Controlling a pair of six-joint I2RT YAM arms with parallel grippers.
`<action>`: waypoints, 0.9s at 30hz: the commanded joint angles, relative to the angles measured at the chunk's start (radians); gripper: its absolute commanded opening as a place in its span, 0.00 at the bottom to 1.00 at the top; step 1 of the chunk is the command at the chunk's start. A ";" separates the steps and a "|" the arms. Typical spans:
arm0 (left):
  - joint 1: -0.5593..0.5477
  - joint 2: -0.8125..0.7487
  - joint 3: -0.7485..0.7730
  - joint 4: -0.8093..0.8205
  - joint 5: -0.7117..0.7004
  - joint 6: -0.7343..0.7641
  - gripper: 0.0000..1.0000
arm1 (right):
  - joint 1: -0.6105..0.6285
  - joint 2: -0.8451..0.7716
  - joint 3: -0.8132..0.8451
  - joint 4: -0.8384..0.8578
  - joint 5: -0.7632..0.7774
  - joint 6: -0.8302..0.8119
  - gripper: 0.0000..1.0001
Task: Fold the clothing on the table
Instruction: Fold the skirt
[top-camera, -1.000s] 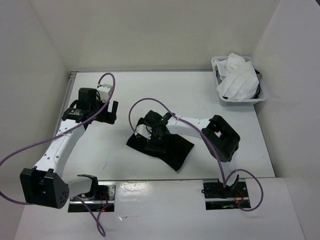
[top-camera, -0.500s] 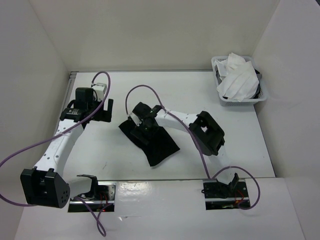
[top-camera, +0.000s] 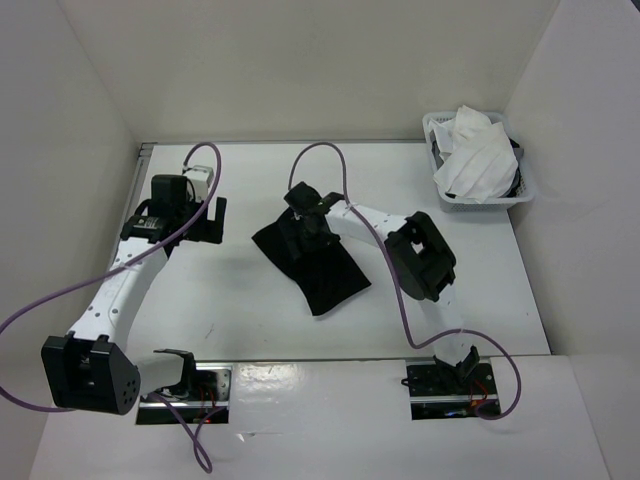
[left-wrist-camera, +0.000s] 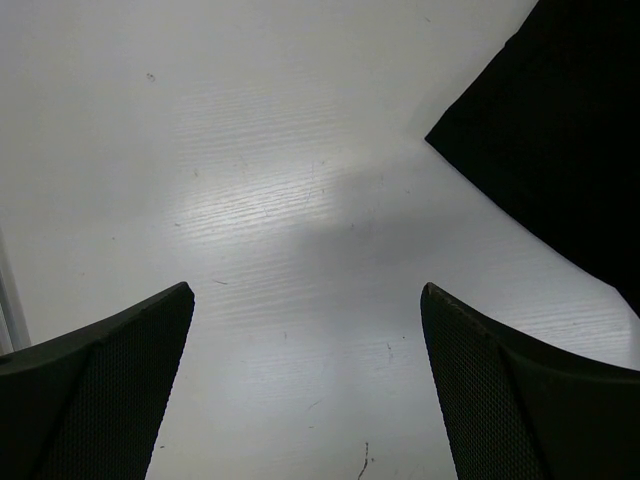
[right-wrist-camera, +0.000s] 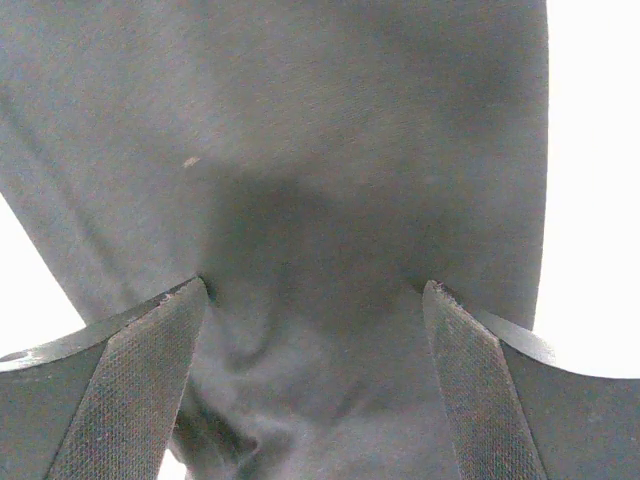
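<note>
Right pincer (top-camera: 303, 222) points down with its jaws spread wide and grips nothing. In the overhead view, the plain black soft fabric garment (top-camera: 325, 275) lies directly beneath it and runs on toward the near side of the flat white rectangular counter (top-camera: 457, 234). The left pincer (top-camera: 218, 220) is also wide open and empty over bare counter, with the garment off to its right and apart from it. Far to the right of both, at the counter's back corner, a small white plastic basket (top-camera: 480, 200) holds a crumpled white cloth (top-camera: 475, 150).

From the left wrist, the left pincer (left-wrist-camera: 306, 290) shows two dark fingers well apart. White counter (left-wrist-camera: 250, 150) lies between and ahead of them, and a corner of the garment (left-wrist-camera: 560, 130) sits ahead to the right.

From the right wrist, the right pincer (right-wrist-camera: 315, 285) has its fingers spread over the garment (right-wrist-camera: 300, 120), which fills the space between and ahead of them. Bare counter (right-wrist-camera: 590, 200) shows at the right. Whether the tips touch the fabric cannot be told.
</note>
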 joint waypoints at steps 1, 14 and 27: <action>0.006 0.010 -0.007 0.023 -0.009 -0.018 1.00 | -0.012 0.016 0.063 0.025 0.149 0.115 0.92; 0.006 -0.001 -0.007 0.023 0.040 0.002 1.00 | -0.094 -0.197 0.077 0.037 0.027 -0.047 0.92; 0.006 -0.021 -0.007 0.023 0.079 0.011 1.00 | -0.049 -0.317 -0.130 -0.225 -0.317 -0.457 0.92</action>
